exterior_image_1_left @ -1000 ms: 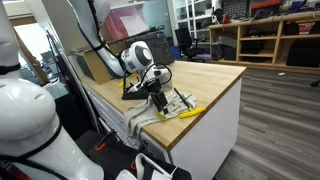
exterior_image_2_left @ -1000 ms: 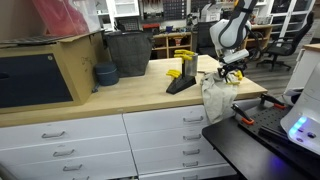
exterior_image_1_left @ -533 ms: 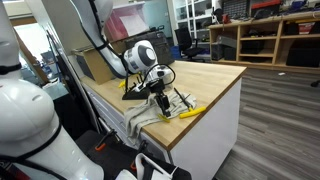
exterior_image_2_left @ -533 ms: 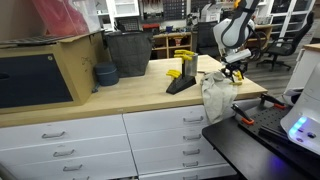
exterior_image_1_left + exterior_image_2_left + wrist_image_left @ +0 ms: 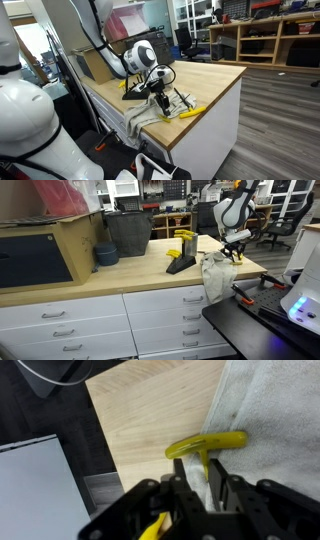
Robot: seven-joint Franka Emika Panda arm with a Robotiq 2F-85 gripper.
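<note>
Front countertop (image 5: 140, 277) lies open; black stand (image 5: 180, 262) near the gripper (image 5: 233, 251), bowl (image 5: 105, 254) and bin (image 5: 127, 232) crowd the back.

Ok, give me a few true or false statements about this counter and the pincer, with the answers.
A white towel hangs over the edge of the counter. True.
The T-handled tool is red. False: it is yellow.
The fingers of the pincer stand on either side of the tool's shaft. True.
The blue bowl sits on the towel. False: it stands on bare wood beside the dark bin, well away from the towel.
</note>
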